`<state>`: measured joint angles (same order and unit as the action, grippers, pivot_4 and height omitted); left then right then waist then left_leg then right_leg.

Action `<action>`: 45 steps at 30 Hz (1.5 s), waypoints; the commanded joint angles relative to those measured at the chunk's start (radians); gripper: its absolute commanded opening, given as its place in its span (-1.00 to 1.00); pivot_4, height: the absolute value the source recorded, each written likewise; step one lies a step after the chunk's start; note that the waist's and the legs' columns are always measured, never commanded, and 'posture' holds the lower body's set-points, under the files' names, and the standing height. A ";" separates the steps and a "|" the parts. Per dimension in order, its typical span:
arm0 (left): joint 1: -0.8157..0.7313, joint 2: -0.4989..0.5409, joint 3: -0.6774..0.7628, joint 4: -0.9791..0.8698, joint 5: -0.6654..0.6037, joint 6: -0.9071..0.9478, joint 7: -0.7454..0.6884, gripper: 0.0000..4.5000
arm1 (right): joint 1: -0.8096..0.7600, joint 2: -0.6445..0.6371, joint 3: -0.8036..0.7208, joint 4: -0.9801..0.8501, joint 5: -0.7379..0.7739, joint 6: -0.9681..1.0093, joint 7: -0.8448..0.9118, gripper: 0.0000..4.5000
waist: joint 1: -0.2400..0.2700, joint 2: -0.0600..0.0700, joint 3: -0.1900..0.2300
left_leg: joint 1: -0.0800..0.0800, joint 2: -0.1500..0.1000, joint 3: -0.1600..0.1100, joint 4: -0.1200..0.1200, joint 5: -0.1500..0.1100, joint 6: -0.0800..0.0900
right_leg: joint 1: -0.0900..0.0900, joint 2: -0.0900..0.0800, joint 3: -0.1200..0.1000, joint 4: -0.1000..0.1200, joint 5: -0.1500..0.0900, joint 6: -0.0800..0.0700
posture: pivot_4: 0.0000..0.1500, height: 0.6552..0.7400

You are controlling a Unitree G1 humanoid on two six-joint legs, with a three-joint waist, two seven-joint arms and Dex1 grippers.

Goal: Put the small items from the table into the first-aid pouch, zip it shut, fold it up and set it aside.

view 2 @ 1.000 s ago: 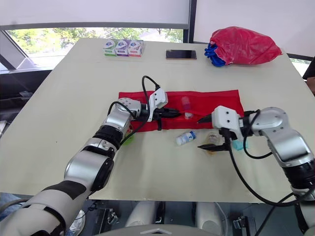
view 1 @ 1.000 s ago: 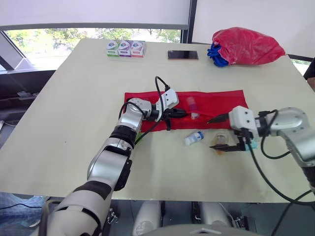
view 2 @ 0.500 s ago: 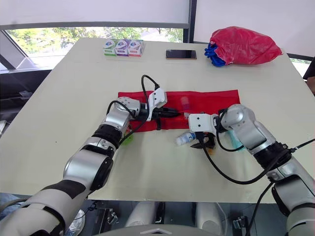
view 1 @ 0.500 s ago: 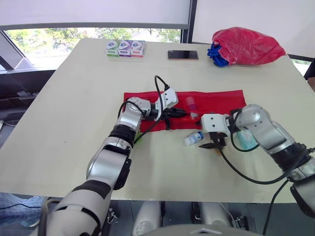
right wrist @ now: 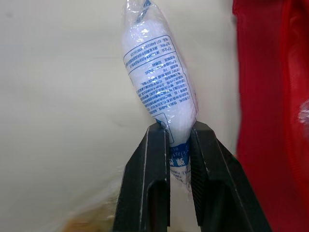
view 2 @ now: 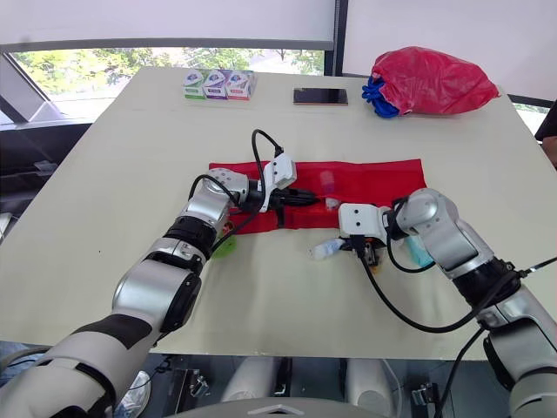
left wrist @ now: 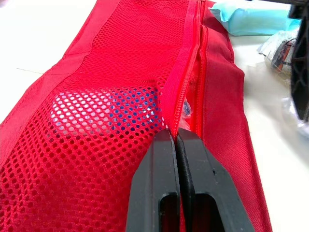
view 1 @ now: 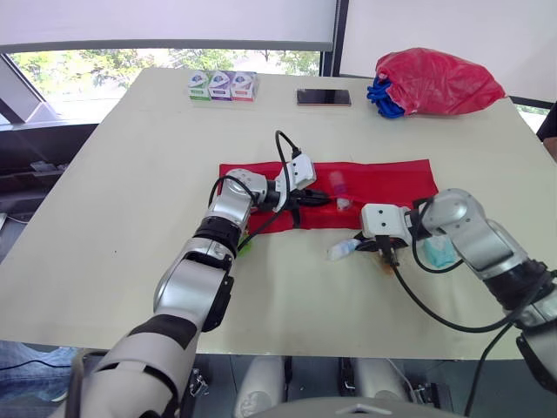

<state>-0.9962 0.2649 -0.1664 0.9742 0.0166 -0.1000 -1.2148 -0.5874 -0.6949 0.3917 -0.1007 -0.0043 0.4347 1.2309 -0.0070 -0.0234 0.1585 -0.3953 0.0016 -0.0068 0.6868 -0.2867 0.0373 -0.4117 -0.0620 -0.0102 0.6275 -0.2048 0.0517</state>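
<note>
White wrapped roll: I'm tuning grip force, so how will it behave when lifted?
Likely soft and light: the roll narrows where the right end effector pinches its end. The glossy film wrap looks slippery, so, held at one end, it may swivel.

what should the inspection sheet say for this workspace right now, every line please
surface: pale table, no spills seen
job's things: red first-aid pouch spread flat, zip open at the left gripper, one item behind its mesh; white wrapped roll by the pouch's near edge; teal packet beside the right arm
clutter: three small boxes, phone and red bag along the far edge
grippers: left gripper shut on the pouch's zip edge; right gripper shut on the roll's end
cables: black cable looping above the left wrist; second cable trailing from the right wrist
surroundings: window with trees behind the table
</note>
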 commanded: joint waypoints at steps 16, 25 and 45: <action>0.100 -0.033 0.009 -0.228 -0.054 0.081 0.049 -1.00 | 0.056 0.091 -0.075 -0.439 -0.082 0.979 -0.579 -0.82 | 0.007 0.000 0.000 | 0.000 0.000 -0.001 0.000 -0.001 0.001 | 0.000 0.000 0.000 0.001 0.000 0.000 | 1.00 1.00; 0.172 -0.058 -0.020 -0.384 -0.062 0.142 0.066 -1.00 | -0.001 0.171 -0.066 -0.345 -0.098 1.049 -0.783 -0.82 | 0.009 0.001 -0.001 | 0.000 -0.001 -0.001 0.000 -0.001 0.001 | 0.000 -0.001 0.000 0.000 0.000 0.000 | 1.00 1.00; 0.241 -0.069 -0.058 -0.494 -0.070 0.220 0.085 -1.00 | -0.085 0.404 -0.125 -0.304 -0.015 1.113 -0.939 -0.82 | -0.003 0.001 -0.001 | 0.000 0.000 -0.001 -0.001 -0.001 0.002 | 0.000 0.000 0.000 0.001 0.000 0.000 | 1.00 1.00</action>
<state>-0.7384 0.2076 -0.2078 0.4927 -0.0352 0.1312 -1.1241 -0.6449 -0.3065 0.2694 -0.3772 -0.0336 1.5674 0.3004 -0.0100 -0.0221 0.1575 -0.3953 0.0011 -0.0079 0.6862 -0.2875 0.0388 -0.4119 -0.0624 -0.0105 0.6283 -0.2047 0.0515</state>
